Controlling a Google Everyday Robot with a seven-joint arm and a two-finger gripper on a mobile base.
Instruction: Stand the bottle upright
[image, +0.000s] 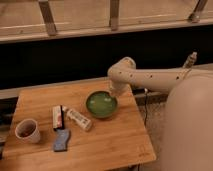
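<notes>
- Task status: not started as far as I can see; bottle (79, 119) lies on its side on the wooden table (115, 145), cap end pointing toward the back-left, body running diag. toward the front-right; nothing is touching it
- Bottle sits just left of and in front of the green bowl (88, 102), close to it but apart; a flat white-and-red packet (57, 117) lies just beside the bottle's left
- Gripper (115, 91) hangs at the bowl's far right rim, above/behind it, well apart from the bottle; I can't tell its grip state from this view; it's holding nothing I can make out
- Left to do, my read: bring the gripper over the bowl to the bottle, grasp the body, tip it cap-up, set it down, let go; i.e. basically the whole job
- Materials: bottle is a cream-white plastic cyl. w/ printed label, smooth, prob. rolls easily; bowl is round, glossy green; tabletop is pale wood planks, matte, flat
- Other bits: blue sponge (61, 140), soft and wavy-edged, near the front; white cup (27, 131) w/ dark inside, front-left
</notes>
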